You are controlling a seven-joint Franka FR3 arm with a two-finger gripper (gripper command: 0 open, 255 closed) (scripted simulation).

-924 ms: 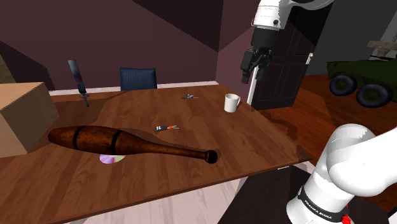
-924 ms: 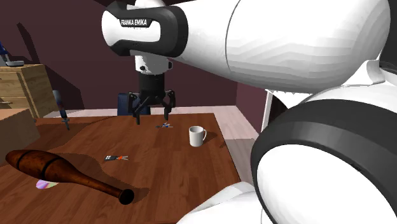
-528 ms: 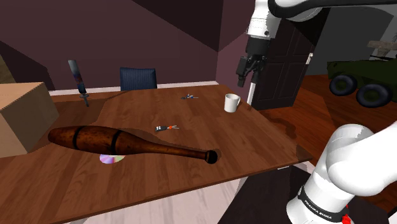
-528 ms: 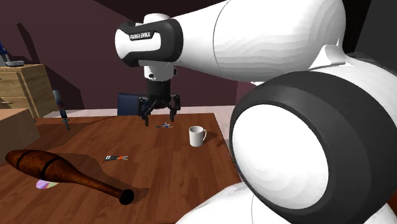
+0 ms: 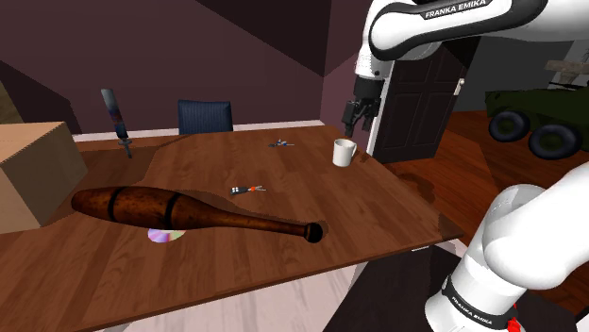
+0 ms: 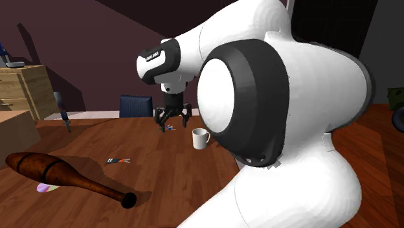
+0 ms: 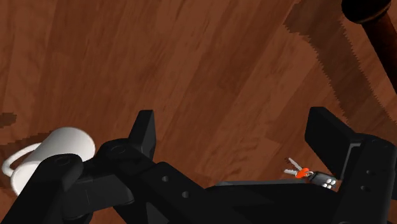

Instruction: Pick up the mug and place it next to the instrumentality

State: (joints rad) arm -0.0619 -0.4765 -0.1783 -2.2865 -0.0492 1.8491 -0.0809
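A white mug (image 5: 344, 152) stands upright on the brown wooden table (image 5: 378, 203), near its far right corner in the shoulder view; the second exterior view has the mug (image 6: 200, 138) too. My black gripper (image 5: 356, 117) hangs open in the air well above the table, in front of the mug and off to one side, touching nothing. In the wrist view the mug (image 7: 46, 156) sits outside the gripper (image 7: 238, 133), beside one finger (image 7: 145, 130). A long dark wooden club (image 5: 189, 212) lies across the table's near left part.
A key fob with keys (image 5: 247, 190) lies mid-table, and another small bunch (image 5: 280, 143) near the far edge. A disc (image 5: 165, 235) peeks from under the club. A cardboard box (image 5: 33, 174), a blue chair (image 5: 205, 116) and a dark door (image 5: 425, 94) surround the table.
The gripper has moved toward the shoulder view's left and a little lower, ending closer to the mug. Its fingers have stayed open. The mug and the club have not moved.
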